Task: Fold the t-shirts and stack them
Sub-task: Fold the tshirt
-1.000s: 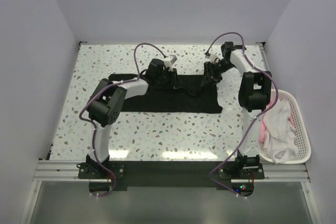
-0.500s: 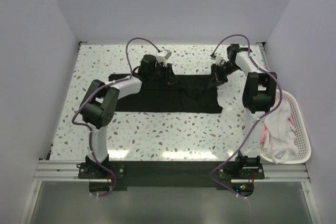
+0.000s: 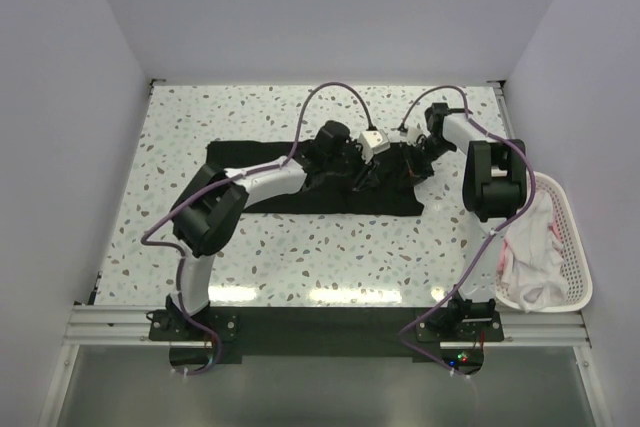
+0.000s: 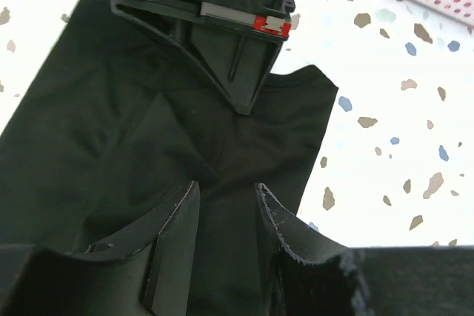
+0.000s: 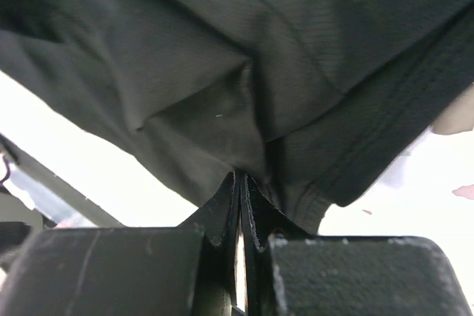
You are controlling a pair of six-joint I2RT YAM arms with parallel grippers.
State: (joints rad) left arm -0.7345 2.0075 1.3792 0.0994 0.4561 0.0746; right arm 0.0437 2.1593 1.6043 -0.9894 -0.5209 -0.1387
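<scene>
- The black t-shirt lies in a long band across the middle of the table, seemingly part-folded. The white and pink shirts wait in the basket to the right.
- The right gripper is pinched tight on a ridge of black cloth near the shirt's right end, probably to lift it for the next fold.
- The left gripper hangs just beside it over the shirt, fingers partly apart, holding nothing.

No words, numbers or brand names are showing legibly anywhere. A red-and-white sticker is sitting on the right gripper at twelve o'clock, carrying nothing readable.
</scene>
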